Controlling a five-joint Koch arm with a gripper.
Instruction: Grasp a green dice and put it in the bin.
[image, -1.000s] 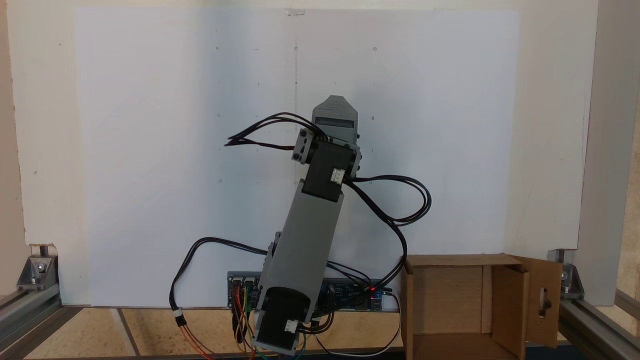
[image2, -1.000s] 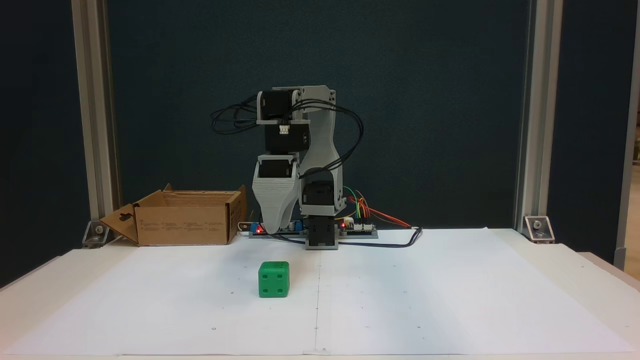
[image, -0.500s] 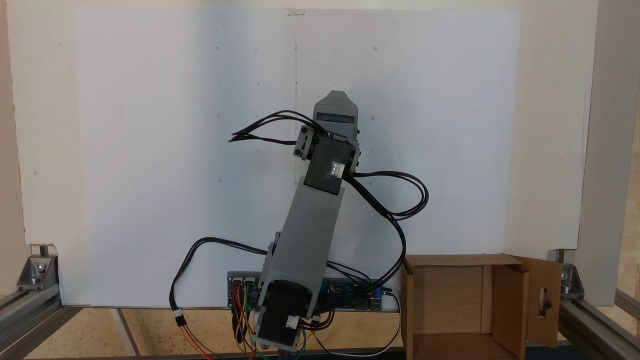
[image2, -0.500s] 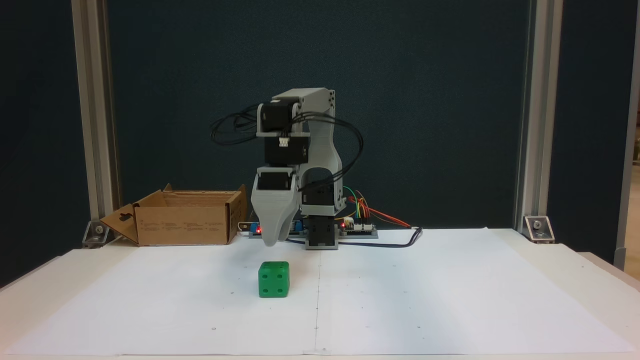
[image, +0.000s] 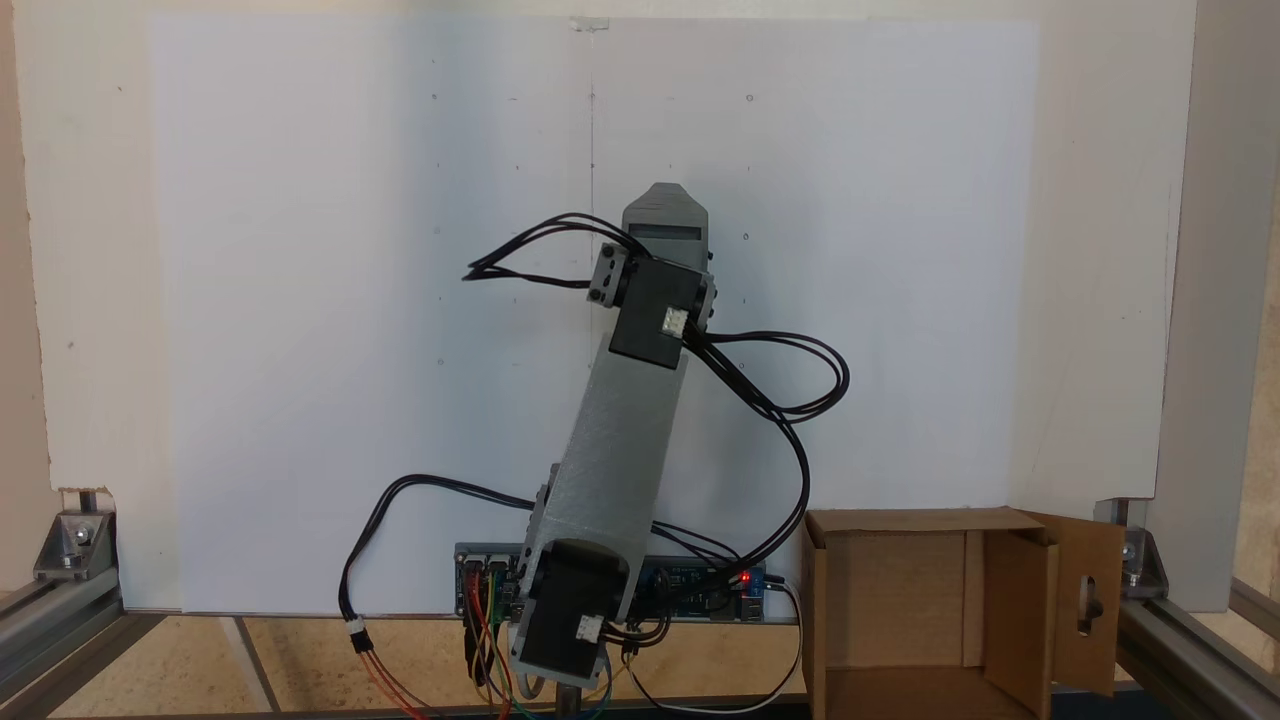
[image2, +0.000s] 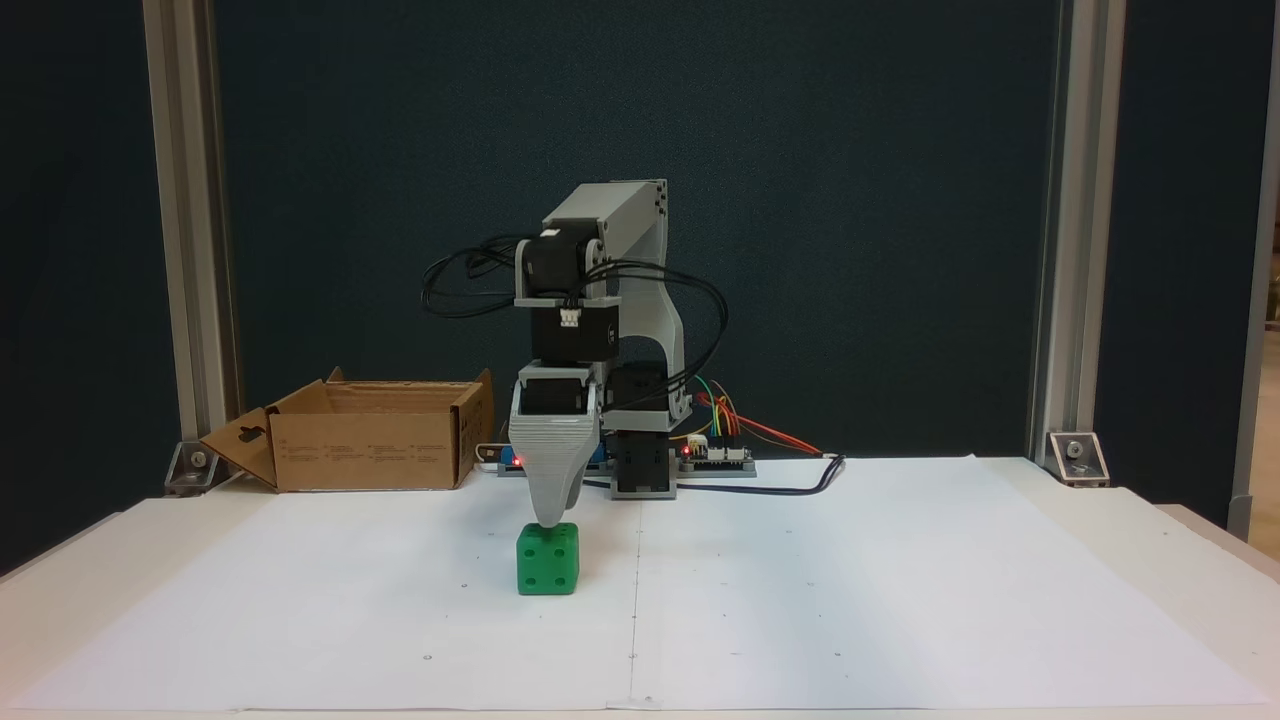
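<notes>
— Green plastic, that's the green dice: where does it sit?

— On the white paper, in front of the arm's base in a fixed view, with the gripper coming down at its 12 o'clock, tip right at its top edge. Whether they touch, I cannot tell.

— How should it handle?

— I'd judge it light, stiff and rather slick, with rounded corners. Best taken across two opposite flat faces, low enough that the pads miss the corners.

— Are the jaws apart?

— Partly. One grey tapered tip shows; the jaws line up one behind the other.

— And the bin?

— Brown cardboard, at about 10 o'clock from the dice, well apart, flaps folded out. In a fixed view its handle hole shows.

— Any writing?

— Small print on the bin's front wall, too fine to read.
</notes>
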